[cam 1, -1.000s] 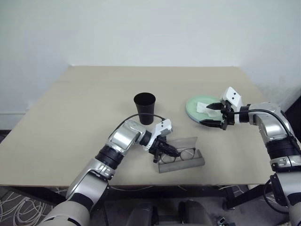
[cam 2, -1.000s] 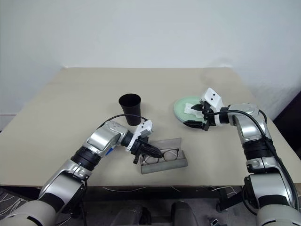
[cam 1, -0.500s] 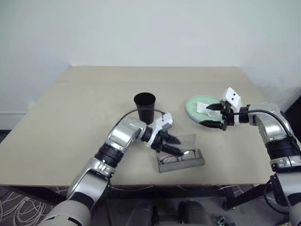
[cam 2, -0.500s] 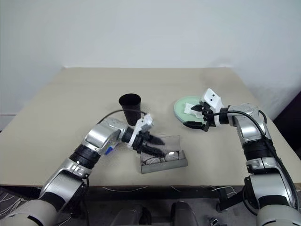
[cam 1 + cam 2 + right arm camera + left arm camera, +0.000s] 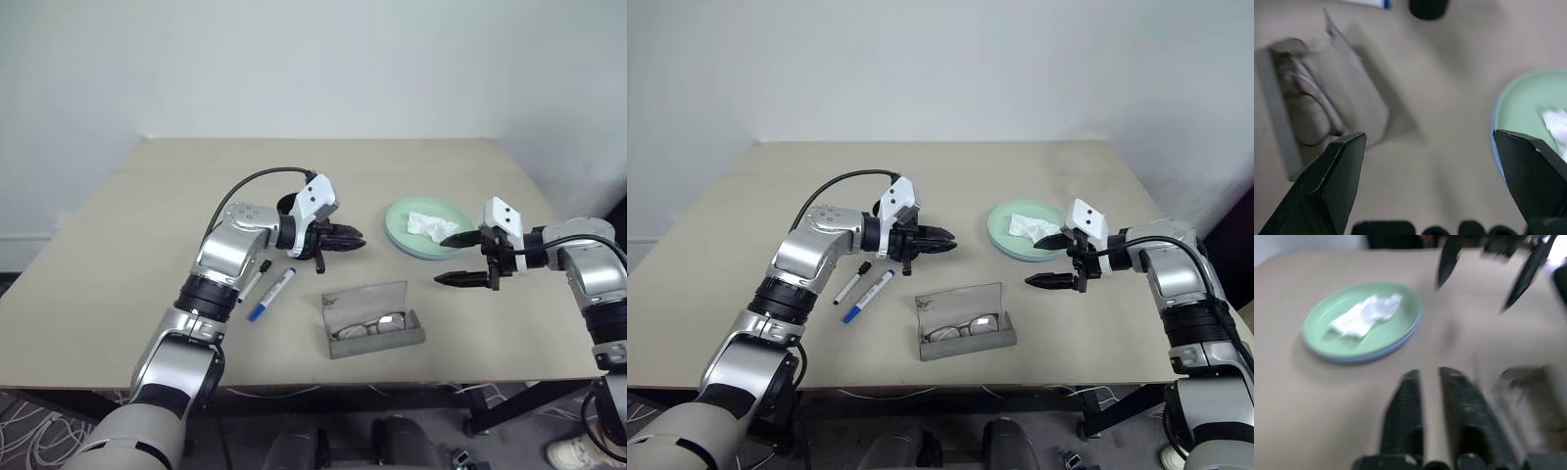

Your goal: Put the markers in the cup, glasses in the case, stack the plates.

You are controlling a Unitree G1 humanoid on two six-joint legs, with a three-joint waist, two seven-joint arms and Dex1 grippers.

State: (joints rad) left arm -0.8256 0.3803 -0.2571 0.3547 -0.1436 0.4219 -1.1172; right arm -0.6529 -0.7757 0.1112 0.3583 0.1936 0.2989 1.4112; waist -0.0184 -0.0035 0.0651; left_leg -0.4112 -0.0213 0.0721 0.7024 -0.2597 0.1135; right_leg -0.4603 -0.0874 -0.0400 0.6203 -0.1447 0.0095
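— Since a second ago, what has moved?
— Left tool (image 5: 355, 241), clenched empty, lifted beyond the grey felt case (image 5: 376, 334); round dark-framed glasses (image 5: 372, 326) lie inside, lid up. Right tool (image 5: 456, 258) stays released.

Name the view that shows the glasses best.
The right eye view: the glasses lie whole and sharp inside the open case. The left eye view matches it. The right wrist view shows them cropped and close; the left wrist view only blurs them.
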